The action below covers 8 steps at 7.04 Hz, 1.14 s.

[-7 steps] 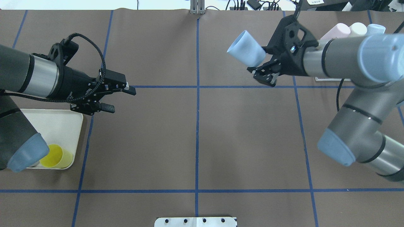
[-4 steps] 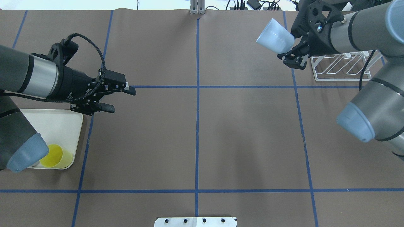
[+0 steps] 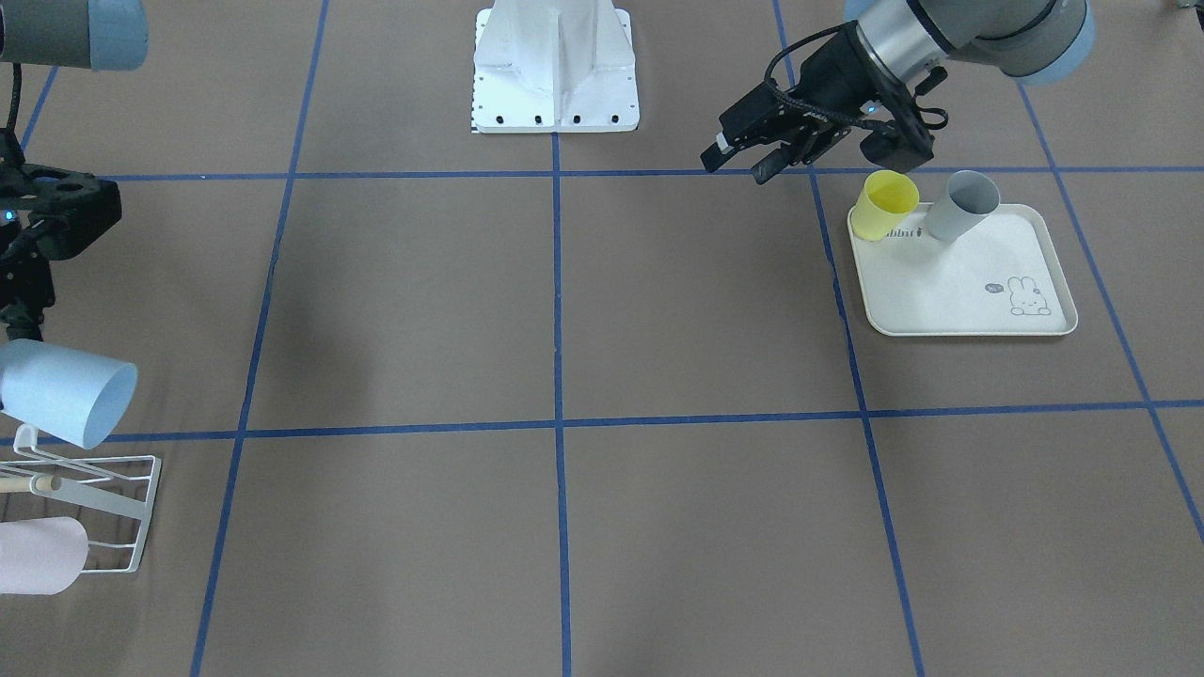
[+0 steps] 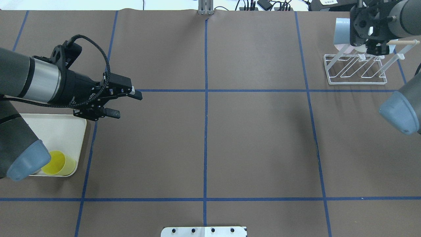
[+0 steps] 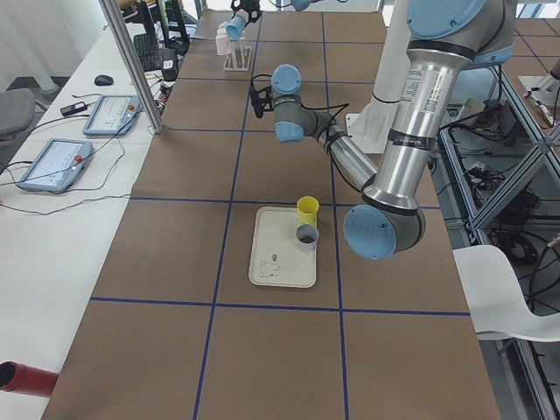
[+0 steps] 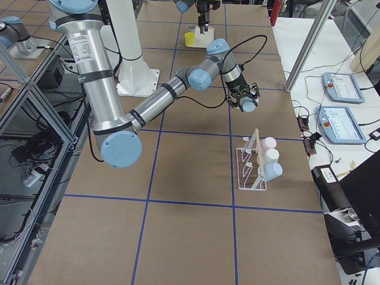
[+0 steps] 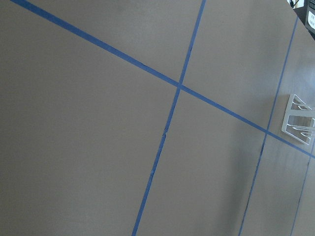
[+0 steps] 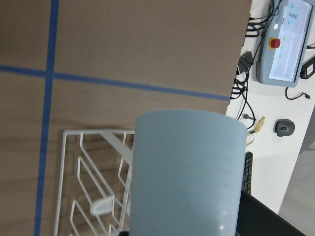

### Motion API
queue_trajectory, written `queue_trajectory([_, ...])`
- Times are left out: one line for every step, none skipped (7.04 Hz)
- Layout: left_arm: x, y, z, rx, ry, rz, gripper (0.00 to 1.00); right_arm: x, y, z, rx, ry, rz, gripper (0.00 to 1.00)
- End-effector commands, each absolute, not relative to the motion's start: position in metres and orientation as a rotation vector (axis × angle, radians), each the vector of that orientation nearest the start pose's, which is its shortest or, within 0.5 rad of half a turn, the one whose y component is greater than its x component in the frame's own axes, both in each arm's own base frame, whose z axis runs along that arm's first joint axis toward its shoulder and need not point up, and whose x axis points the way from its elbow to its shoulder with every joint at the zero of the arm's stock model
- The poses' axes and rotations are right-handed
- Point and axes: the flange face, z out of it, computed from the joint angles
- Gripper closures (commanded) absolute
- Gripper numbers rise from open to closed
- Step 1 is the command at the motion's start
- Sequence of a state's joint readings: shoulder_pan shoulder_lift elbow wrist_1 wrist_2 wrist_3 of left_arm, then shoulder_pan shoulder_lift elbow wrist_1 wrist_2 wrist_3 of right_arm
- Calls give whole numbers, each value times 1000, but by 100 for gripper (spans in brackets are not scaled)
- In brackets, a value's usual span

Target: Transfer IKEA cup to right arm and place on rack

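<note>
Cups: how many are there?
6. A yellow cup and a grey cup are on the tray; the right gripper holds a light blue cup; a pink cup, a white cup and a second blue cup sit on the rack.

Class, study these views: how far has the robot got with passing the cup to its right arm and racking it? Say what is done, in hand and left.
Done: the handover. The left pincer is open and empty, and the light blue cup sits in the right pincer. In hand: the right pincer holds the cup on its side above the rack. Left: seat it on a prong and let go.
</note>
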<state>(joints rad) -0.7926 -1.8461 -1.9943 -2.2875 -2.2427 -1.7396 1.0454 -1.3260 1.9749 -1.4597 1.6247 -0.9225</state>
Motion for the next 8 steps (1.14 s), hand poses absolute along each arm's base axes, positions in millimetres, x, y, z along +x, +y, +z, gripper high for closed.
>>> queue_trajectory([306,-412,232,-111,1454,-311,0,-148,-543,378,687,384,-1652,100])
queue_trajectory([308,-411,232,-112,1454,-307,0,-139,-541,390,617,487,-1717,100])
queue_trajectory([308,-411,232,-111,1455,-306,0,-139,-544,397,582,517,-1718,100])
queue_trajectory([308,-411,231,-111,1455,-306,0,-152,-547,405,562,520,-1737,100])
queue_trajectory([308,-411,232,-112,1454,-307,0,-169,-546,408,547,550,-1747,100])
queue_trajectory([308,-411,232,-113,1454,-306,0,-181,-544,412,537,563,-1760,100])
queue_trajectory([308,-411,231,-113,1455,-305,0,-185,-543,413,537,563,-1765,100])
queue_trajectory([308,-411,231,-112,1456,-304,0,-188,-542,414,534,566,-1770,100])
